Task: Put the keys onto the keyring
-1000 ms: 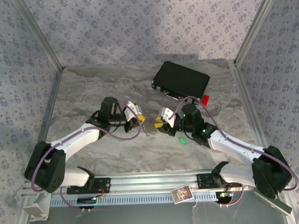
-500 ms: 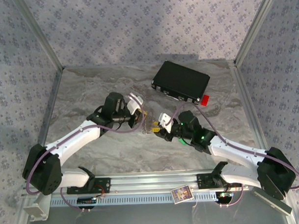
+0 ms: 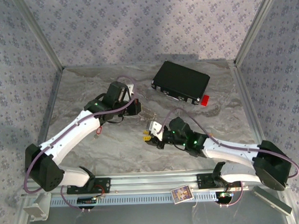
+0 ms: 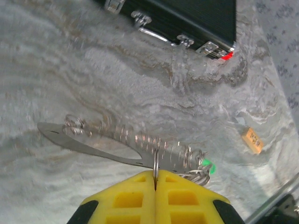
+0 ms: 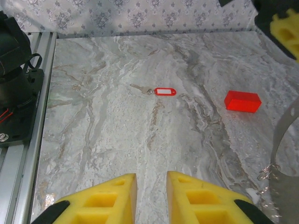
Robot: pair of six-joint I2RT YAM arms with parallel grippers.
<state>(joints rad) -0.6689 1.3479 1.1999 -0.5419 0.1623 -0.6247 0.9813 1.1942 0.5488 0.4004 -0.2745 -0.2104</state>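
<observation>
My left gripper (image 4: 155, 173) is shut on a thin metal ring of the keyring (image 4: 140, 139), a silvery chain strung along a flat steel loop that hangs well above the table. The green key (image 4: 207, 165) shows behind the chain's right end; I cannot tell whether it is attached. In the top view the left gripper (image 3: 134, 105) sits mid-table. The red-and-white key (image 5: 161, 91) lies flat on the marble, well ahead of my right gripper (image 5: 151, 179), which is open and holds nothing. From above, the right gripper (image 3: 149, 134) points left, well above the table.
The black case (image 3: 182, 81) stands at the back right with a red block (image 3: 205, 100) by its corner. Another red block (image 5: 242, 101) lies right of the red-and-white key. A small orange tag (image 4: 252, 140) rests on the marble. The left arm's base (image 5: 16, 70) and the rail border the near edge.
The left gripper has swung back and up, carrying the keyring away from the right gripper. The right gripper has moved left and toward the near edge, away from the keyring.
</observation>
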